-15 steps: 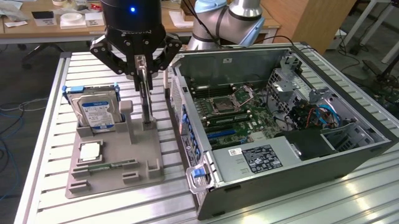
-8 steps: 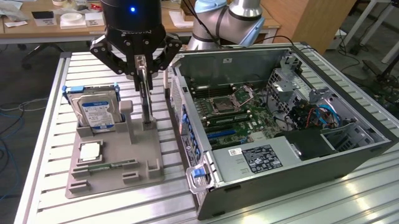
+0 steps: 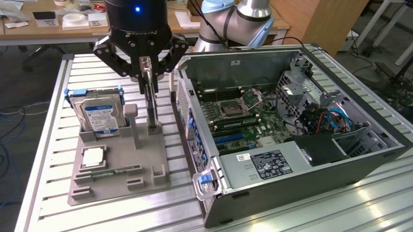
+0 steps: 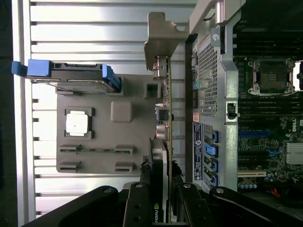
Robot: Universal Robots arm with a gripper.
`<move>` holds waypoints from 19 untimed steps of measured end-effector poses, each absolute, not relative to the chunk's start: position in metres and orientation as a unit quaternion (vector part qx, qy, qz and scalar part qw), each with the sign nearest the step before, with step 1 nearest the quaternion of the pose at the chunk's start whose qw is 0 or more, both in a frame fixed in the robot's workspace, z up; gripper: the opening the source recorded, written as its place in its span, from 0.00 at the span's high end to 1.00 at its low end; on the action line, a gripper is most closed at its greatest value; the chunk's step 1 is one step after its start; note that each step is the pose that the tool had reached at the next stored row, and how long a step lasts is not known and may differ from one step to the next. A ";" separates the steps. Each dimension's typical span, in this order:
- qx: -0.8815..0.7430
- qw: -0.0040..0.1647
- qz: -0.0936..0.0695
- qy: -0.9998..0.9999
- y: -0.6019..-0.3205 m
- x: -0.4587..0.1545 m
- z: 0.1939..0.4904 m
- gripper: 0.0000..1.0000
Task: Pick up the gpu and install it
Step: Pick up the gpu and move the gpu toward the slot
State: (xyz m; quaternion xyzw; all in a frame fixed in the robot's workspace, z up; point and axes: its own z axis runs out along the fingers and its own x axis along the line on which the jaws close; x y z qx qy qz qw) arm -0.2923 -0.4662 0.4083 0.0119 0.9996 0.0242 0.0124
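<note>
— What stands on the table (image 3: 45,145)?
— A grey holder (image 3: 116,186). In it a hard drive (image 3: 100,116) stands upright, a processor chip (image 3: 94,155) lies flat, and a memory stick (image 3: 110,170) is just beside it.
— And next to the holder?
— An open computer case (image 3: 290,186), with its motherboard (image 3: 242,113) visible.

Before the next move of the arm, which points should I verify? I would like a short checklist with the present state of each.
1. The gripper is shut on the gpu: ok.
2. The gpu stands upright, lower end in the grey holder: ok.
3. The hard drive is apart from the gpu: ok.
4. The computer case is open, motherboard exposed: ok.
5. The grip is firm enough for lifting: cannot tell.
</note>
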 end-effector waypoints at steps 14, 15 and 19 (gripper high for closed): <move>0.012 0.012 0.024 1.000 -0.466 -0.271 0.408 0.73; 0.012 0.012 0.024 1.000 -0.466 -0.269 0.408 0.73; 0.012 0.012 0.024 1.000 -0.466 -0.258 0.408 0.73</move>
